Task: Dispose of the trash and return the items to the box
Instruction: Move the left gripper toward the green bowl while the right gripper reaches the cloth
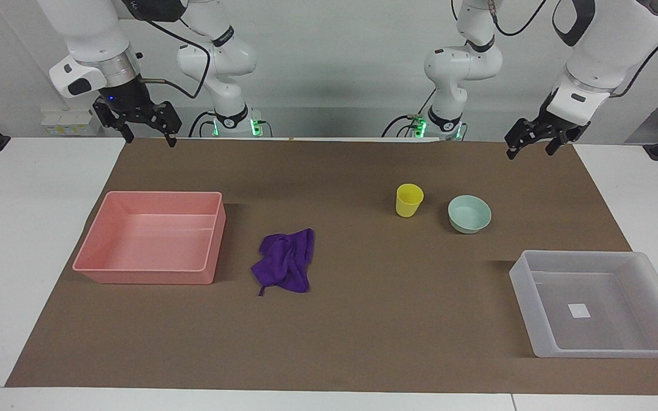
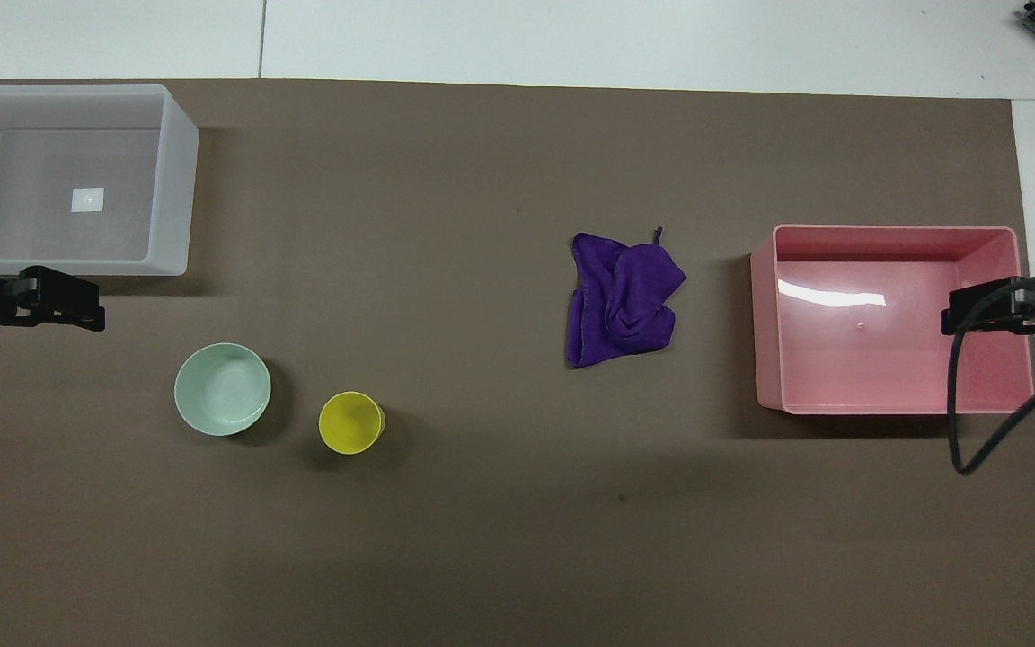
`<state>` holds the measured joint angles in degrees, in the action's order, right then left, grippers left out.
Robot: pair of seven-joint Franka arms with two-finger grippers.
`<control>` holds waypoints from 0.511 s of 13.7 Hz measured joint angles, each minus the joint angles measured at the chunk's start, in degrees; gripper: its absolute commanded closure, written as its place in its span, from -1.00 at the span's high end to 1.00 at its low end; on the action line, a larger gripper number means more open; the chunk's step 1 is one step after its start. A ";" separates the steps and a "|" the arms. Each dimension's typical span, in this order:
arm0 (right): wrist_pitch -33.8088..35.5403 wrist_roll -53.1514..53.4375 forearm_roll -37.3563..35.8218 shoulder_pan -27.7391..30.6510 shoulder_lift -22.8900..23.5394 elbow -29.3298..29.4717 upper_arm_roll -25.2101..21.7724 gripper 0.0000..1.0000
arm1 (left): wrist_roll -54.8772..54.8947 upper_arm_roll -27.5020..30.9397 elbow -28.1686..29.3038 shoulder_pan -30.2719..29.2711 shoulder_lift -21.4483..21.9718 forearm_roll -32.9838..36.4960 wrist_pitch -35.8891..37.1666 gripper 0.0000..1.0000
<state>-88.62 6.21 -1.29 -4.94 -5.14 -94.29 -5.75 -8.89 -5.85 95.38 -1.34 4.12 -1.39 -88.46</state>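
The deep-purple rag [image 1: 285, 261] lies crumpled mid-mat beside the pink tray; it also shows in the overhead view [image 2: 621, 301]. The yellow cup [image 1: 409, 200] [image 2: 351, 422] stands upright beside the mint-green bowl [image 1: 469, 214] [image 2: 222, 389], toward the left arm's end. The translucent box [image 1: 534, 325] [image 2: 174, 180] with its white label sits farther from the robots than the bowl and holds nothing. My right gripper [image 1: 152, 141] [image 2: 976, 310] is open, raised at the right arm's end. My left gripper [image 1: 530, 154] [image 2: 68, 301] is open, raised at the left arm's end. Both hold nothing.
An empty pink tray [image 1: 146, 277] [image 2: 769, 332] sits at the right arm's end of the brown mat [image 1: 363, 331]. White tabletop borders the mat on three sides.
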 measured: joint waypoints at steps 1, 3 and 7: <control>0.00 0.00 0.00 0.00 -0.01 0.00 0.00 1.00 | 0.00 0.00 -0.10 0.00 -0.01 0.00 0.16 1.00; 0.00 0.00 0.00 0.00 -0.02 0.00 0.00 1.00 | 0.00 0.02 -1.29 0.00 -0.01 0.00 1.45 1.00; 0.00 0.00 0.00 0.00 -0.03 -0.05 0.00 1.00 | 0.01 0.02 -2.19 0.00 -0.04 0.00 2.28 1.00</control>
<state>-88.62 6.21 -1.29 -4.94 -5.17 -94.34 -5.75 -8.89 -5.82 93.18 -1.34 4.08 -1.39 -86.18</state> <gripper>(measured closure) 0.000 0.000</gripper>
